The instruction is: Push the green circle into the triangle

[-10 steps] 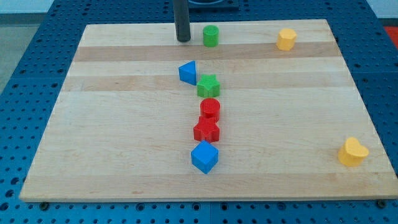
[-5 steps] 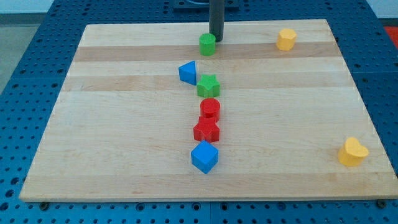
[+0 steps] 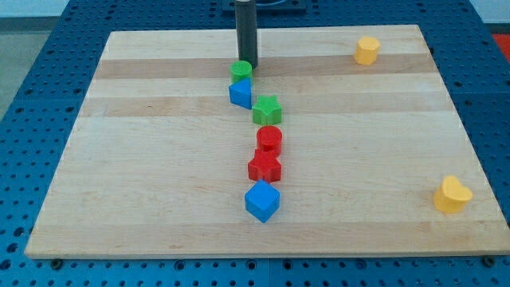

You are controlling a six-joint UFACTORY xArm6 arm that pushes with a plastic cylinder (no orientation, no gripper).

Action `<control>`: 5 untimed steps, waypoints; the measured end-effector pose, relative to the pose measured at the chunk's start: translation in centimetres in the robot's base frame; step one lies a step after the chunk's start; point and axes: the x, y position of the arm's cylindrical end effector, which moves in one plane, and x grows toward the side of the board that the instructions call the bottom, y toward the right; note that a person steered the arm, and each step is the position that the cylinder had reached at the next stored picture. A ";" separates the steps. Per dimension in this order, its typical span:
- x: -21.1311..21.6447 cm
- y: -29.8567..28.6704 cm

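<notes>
Green circle [image 3: 241,70] sits near the view's top, a little left of centre on the wooden desk [image 3: 143,183], and it touches the blue triangle [image 3: 240,93] just below it. My tip [image 3: 248,67] stands just beside the circle, at its upper right edge, with the dark rod rising straight up out of the view's top. No gripper is fitted to this arm, so nothing is grasped or released; the rod only rests against the circle's side.

Below and slightly right of the triangle lies the green star [image 3: 267,109], close to it or just touching; I cannot tell which. Under the star comes the red circle [image 3: 269,139], then the red star [image 3: 264,167] touching it, then the blue cube [image 3: 262,201] just beneath, so the pieces form a rough line running down the middle of the desk.

Well apart from these, a yellow block [image 3: 366,49] sits near the view's top right, and a yellow heart [image 3: 452,194] lies near the bottom right corner.
</notes>
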 end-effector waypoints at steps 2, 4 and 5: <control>0.4 -2.6; 0.7 -3.7; 0.1 -3.1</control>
